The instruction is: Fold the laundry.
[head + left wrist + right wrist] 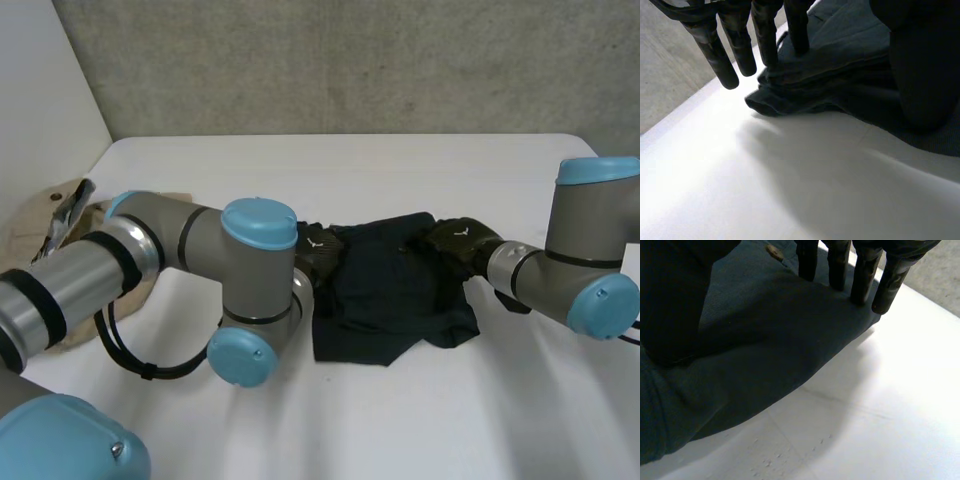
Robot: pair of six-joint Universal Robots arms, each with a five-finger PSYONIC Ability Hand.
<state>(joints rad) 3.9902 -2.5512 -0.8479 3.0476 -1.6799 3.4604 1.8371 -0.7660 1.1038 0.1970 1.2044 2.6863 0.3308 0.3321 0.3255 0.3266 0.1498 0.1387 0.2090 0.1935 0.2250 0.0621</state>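
Observation:
A dark blue garment (385,290) lies folded in the middle of the white table (400,170). My left hand (320,250) is at its left edge. Its straight fingers (720,55) come down at a folded corner of the cloth (840,55): some rest on the fabric, the others hang just beyond it. My right hand (455,240) is on the garment's upper right part. There the straight fingers (862,280) press on the cloth (765,340) near its edge, with the thumb lying on the fabric beside them. Both hands are open.
A heap of beige cloth (50,230) lies at the table's left edge, beside the wall. My left arm's elbow (250,290) hangs over the table, left of the garment. Bare tabletop runs behind and in front of the garment.

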